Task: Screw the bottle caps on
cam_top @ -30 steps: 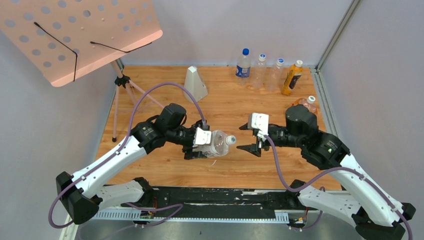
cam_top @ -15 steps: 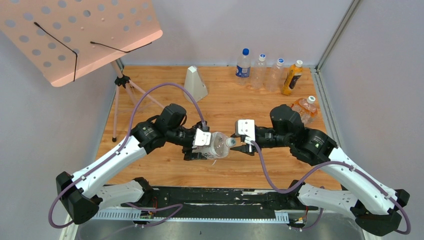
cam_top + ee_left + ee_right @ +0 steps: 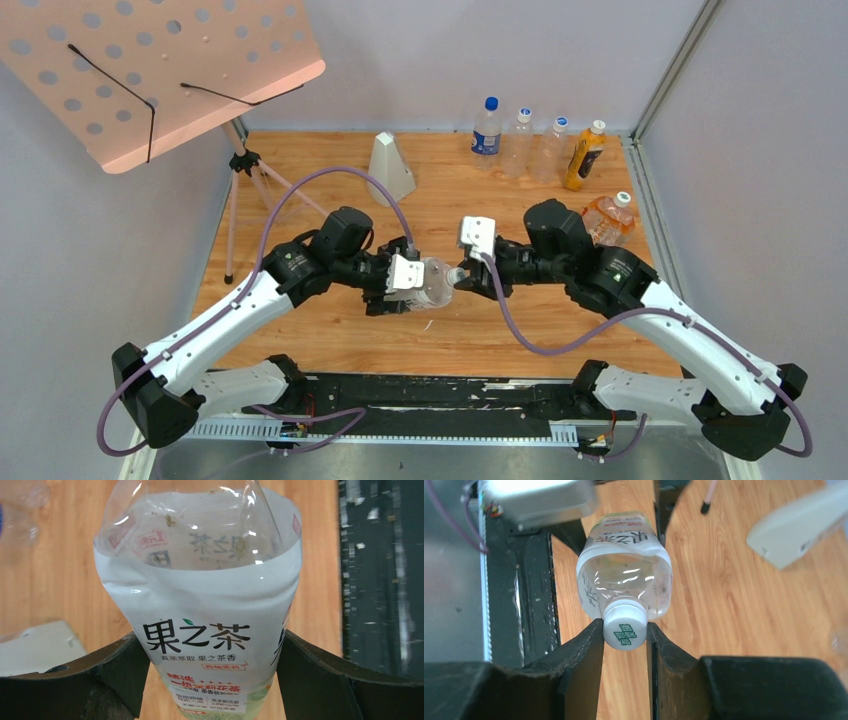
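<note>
My left gripper [image 3: 403,290] is shut on the larger clear bottle [image 3: 433,283] and holds it level above the table, neck pointing right. In the left wrist view the fingers [image 3: 125,660] clamp its green-white-orange label [image 3: 200,605]. A white cap [image 3: 456,277] sits on its neck. My right gripper [image 3: 464,278] is shut on that cap; in the right wrist view both fingers press the cap [image 3: 624,627] from either side, with the bottle [image 3: 624,575] beyond. The smaller orange-label bottle [image 3: 605,215], with a white cap [image 3: 623,198], stands at the right behind my right arm.
A blue-labelled bottle [image 3: 486,127], two clear bottles [image 3: 518,140] and an orange juice bottle [image 3: 584,155] stand along the back wall. A white wedge-shaped block [image 3: 390,168] stands at back centre. A pink perforated music stand [image 3: 150,70] on a tripod is at the left.
My right gripper has moved left to the bottle's neck and closed on the white cap. The left gripper still holds the bottle in about the same place.
</note>
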`<state>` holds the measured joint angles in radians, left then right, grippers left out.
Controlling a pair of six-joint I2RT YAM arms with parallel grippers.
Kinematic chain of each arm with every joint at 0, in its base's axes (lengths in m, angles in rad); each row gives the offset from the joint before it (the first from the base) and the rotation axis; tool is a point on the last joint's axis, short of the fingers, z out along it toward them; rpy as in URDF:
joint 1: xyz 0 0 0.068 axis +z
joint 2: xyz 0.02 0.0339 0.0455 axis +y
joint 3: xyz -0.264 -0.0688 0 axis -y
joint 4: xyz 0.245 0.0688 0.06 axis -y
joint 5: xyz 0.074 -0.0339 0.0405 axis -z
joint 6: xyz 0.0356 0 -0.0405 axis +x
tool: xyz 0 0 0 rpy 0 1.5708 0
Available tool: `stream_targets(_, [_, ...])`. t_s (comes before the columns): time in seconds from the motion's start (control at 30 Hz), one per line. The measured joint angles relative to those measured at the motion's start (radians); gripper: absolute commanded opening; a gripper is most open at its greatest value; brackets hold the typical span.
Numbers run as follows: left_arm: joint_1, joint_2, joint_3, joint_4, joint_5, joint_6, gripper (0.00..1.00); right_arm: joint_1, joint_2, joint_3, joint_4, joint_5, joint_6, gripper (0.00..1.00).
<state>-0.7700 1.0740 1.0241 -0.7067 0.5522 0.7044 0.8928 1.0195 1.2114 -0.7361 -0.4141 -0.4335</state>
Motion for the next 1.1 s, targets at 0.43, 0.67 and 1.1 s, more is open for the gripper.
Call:
stream_targets(0.43, [-0.097,-0.126,-0.285,0.439,-0.482,0.06,0.0,-0.182,0.138,-0.035,0.074,0.114,1.161,0.0])
stream_targets(0.67, [-0.106,-0.123,-0.298,0.503,-0.542,0.087,0.0,-0.198,0.131,-0.036,0.091,0.13,1.36,0.5])
stream_targets(1.1, [-0.109,-0.04,-0.295,0.487,-0.367,0.048,0.0,-0.195,-0.145,-0.08,0.115,-0.11,0.541,1.0])
